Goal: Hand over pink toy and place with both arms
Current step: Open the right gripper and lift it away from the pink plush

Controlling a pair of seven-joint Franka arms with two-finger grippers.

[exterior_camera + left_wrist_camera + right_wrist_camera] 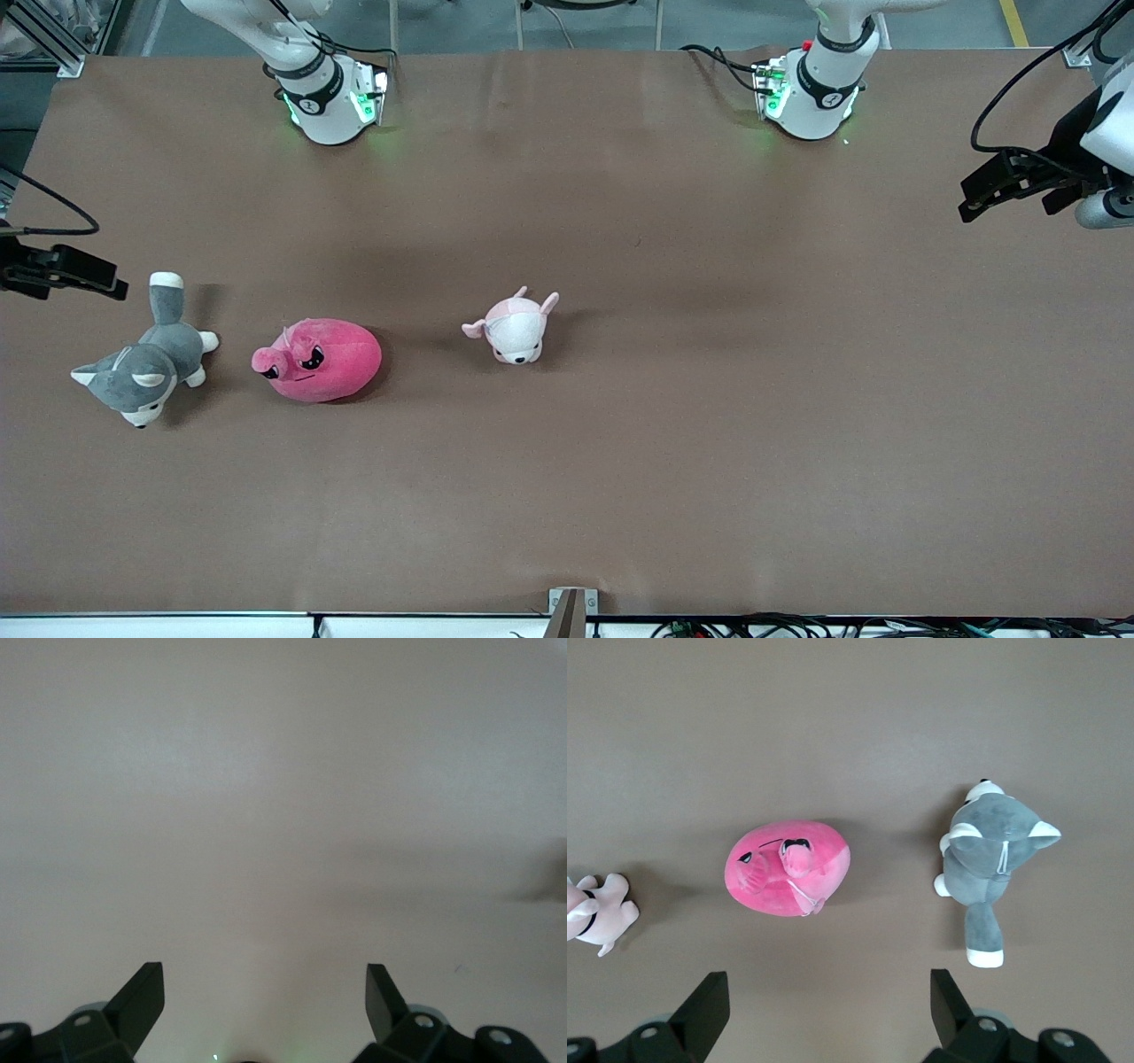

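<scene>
1. Plainly, the pink toy (319, 359) lies on the brown table (709, 425) toward the right arm's end, between the grey plush cat (146, 368) and the small pale pink plush (516, 330), apart from both.
2. Its long axis runs along the table's length, with the snout pointing at the grey plush cat.
3. Of the two arms, the right is by far the closer: the right gripper (66, 270) hangs at that end of the table, near the cat, and its wrist view looks straight down on the pink toy (788, 868).
4. That gripper's fingers (709, 1010) stand wide apart with nothing between them.
5. The left gripper (1010, 186) hangs over the table's other end, well apart from every toy; its fingers (146, 997) are spread as wide, holding nothing, and bare table fills its view.
6. Whether the toy awaits pickup or already lies placed, this scene fits both.
</scene>
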